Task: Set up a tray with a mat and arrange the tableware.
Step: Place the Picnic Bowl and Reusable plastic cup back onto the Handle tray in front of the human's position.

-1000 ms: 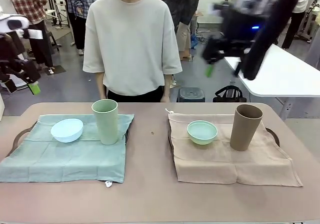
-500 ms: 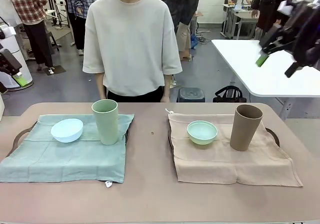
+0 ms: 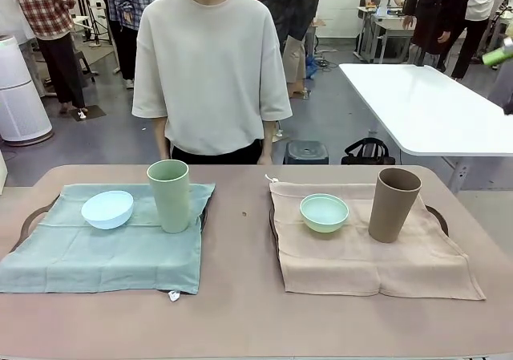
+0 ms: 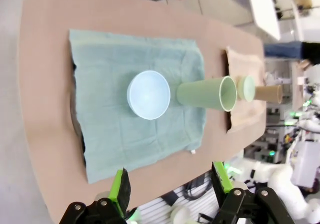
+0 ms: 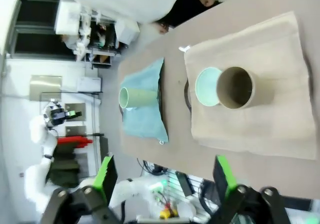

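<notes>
The worktop (image 3: 240, 312) holds two trays, each hidden under a cloth mat. On the robot's left lies a blue-green mat (image 3: 104, 248). On it sits a pale blue bowl (image 3: 107, 208), and just beside that bowl stands a tall pale green cup (image 3: 169, 195), upright. On the robot's right lies a tan mat (image 3: 369, 252). On it sits a mint green bowl (image 3: 324, 212), with a tall brown cup (image 3: 393, 204) standing near it, also upright. A dark tray handle (image 3: 437, 216) peeks out past the tan mat.

A person in a pale shirt (image 3: 210, 67) stands at the far side of the worktop.

The left pincer (image 4: 170, 181) hangs high over the blue-green mat, its fingers spread wide and holding nothing. The right pincer (image 5: 162, 176) hangs high over the tan mat, also wide open and empty.
</notes>
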`<state>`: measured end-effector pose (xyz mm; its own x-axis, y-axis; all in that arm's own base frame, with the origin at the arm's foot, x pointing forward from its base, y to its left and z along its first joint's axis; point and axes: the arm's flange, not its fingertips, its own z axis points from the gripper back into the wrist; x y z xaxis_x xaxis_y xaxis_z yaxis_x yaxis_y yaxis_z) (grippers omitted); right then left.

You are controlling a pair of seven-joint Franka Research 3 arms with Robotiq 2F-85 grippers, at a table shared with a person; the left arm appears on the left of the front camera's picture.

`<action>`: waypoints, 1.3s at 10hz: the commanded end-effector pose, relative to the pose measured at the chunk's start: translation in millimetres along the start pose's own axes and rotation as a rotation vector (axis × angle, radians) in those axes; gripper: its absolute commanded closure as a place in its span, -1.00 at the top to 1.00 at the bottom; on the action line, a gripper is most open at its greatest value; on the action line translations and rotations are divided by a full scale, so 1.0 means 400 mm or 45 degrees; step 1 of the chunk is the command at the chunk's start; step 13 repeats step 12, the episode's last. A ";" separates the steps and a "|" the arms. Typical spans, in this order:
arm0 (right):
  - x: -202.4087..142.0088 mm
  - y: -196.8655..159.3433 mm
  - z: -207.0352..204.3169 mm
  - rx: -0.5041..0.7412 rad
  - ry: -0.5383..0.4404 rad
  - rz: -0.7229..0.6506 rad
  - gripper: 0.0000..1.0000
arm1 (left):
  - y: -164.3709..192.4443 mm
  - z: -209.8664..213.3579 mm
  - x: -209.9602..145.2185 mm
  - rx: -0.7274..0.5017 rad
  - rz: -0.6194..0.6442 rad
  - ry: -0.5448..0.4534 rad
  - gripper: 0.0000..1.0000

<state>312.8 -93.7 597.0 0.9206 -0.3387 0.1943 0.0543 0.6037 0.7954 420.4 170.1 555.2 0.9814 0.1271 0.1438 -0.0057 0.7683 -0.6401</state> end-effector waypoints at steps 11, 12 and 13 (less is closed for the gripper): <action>-0.066 -0.207 0.072 0.104 -0.144 -0.126 1.00 | 0.149 0.042 -0.082 -0.127 0.181 -0.066 0.72; -0.066 -0.207 0.072 0.104 -0.144 -0.126 1.00 | 0.149 0.042 -0.082 -0.127 0.181 -0.066 0.72; -0.066 -0.207 0.072 0.104 -0.144 -0.126 1.00 | 0.149 0.042 -0.082 -0.127 0.181 -0.066 0.72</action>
